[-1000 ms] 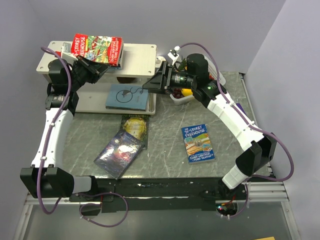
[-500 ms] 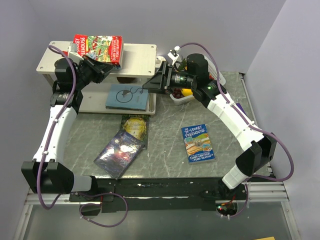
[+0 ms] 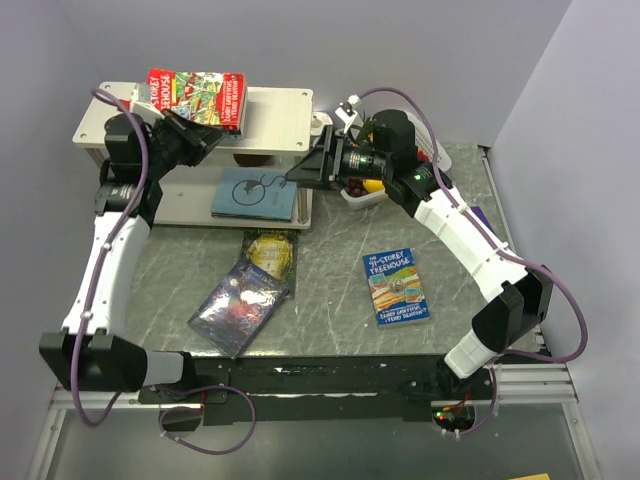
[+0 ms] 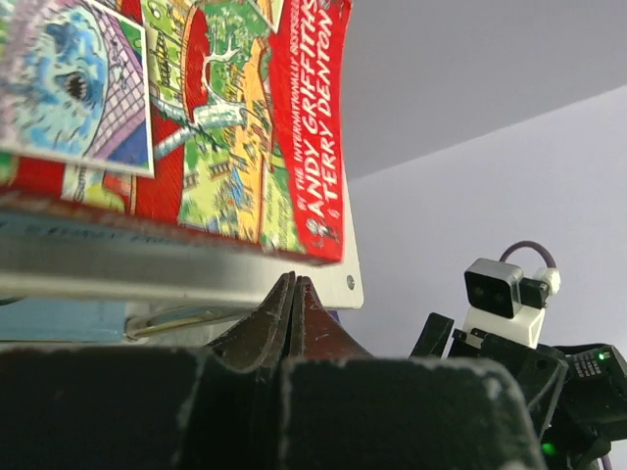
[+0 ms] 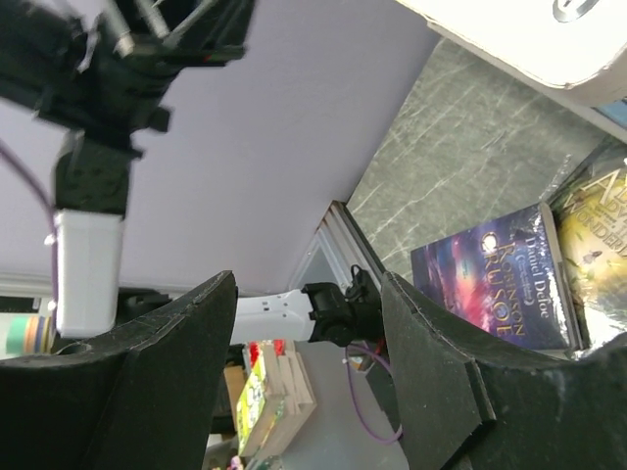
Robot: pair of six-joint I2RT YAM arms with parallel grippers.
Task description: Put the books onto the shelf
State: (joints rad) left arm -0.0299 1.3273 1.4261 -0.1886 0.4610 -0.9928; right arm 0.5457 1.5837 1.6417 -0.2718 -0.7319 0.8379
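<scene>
My left gripper (image 4: 294, 292), shut and empty, sits under the red Treehouse book (image 3: 195, 97) at eleven o'clock on the shelf (image 3: 280, 106); next I'd nudge it square, right gripper (image 3: 296, 173) gaping empty.

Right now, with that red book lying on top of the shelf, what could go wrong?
The red book seems to lie just inside the edge of the top board of the shelf. The shut left gripper sits just under that edge, so an upward nudge might tip it off. The open right gripper hangs close to the shelf's right end, above the pale blue book, and could bump the shelf or shift that book if it swings in.
</scene>
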